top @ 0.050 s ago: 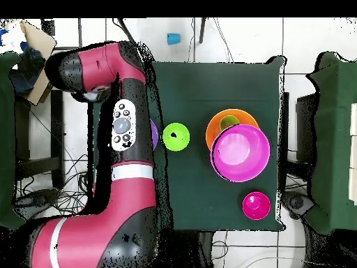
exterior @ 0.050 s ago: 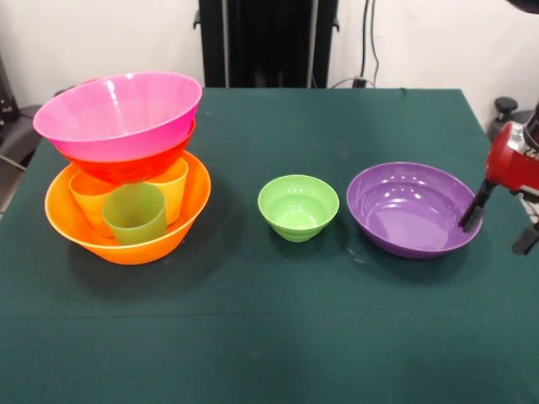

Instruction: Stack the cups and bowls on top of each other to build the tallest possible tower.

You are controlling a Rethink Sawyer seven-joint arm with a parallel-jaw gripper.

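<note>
Nearest us, our pincer (exterior @ 0.050 s ago: 497,225) reaches over the purple bowl's (exterior @ 0.050 s ago: 404,210) rim, fingers spread, none inside. Beside it on the tabletop (exterior @ 0.050 s ago: 253,337) sits the light green bowl (exterior @ 0.050 s ago: 298,206); beyond, the tower (exterior @ 0.050 s ago: 126,168), pink bowl (exterior @ 0.050 s ago: 118,114) topmost.

green-clothed table (exterior @ 0.050 s ago: 253,337) under bowls (exterior @ 0.050 s ago: 298,207)

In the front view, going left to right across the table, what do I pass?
The tower of stacked bowls and cups with the large orange bowl as base → the light green bowl → the purple bowl → the gripper at the purple bowl's right rim.
</note>
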